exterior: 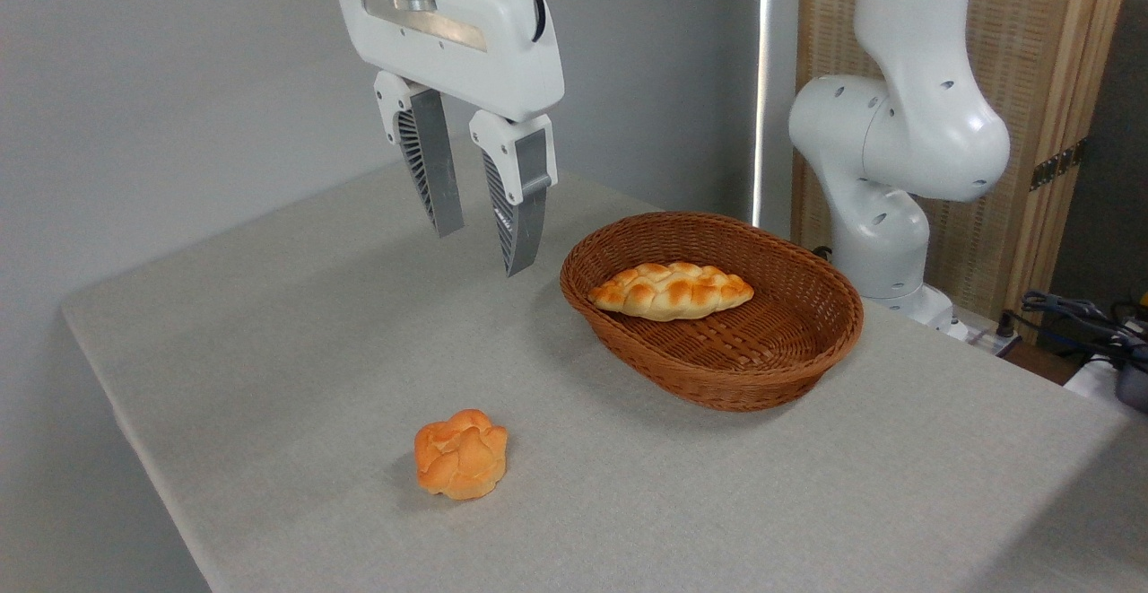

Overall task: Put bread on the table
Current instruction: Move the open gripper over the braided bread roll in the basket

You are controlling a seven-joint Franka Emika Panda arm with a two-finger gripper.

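Observation:
The bread (pixel 671 290), a long braided golden-brown loaf, lies inside the oval brown wicker basket (pixel 717 378) on the right half of the table (pixel 296 324), which is covered in light grey-beige cloth. My gripper (pixel 482 250) hangs above the table to the left of the basket, well above the cloth. Its two grey ribbed fingers (pixel 432 171) point down and stand open with nothing between them. It touches neither the bread nor the basket.
A small round knobbly orange bun (pixel 461 452) sits on the cloth near the front edge. The arm's white base (pixel 888 171) stands behind the basket at the right. Cables (pixel 1076 315) lie off the table's far right.

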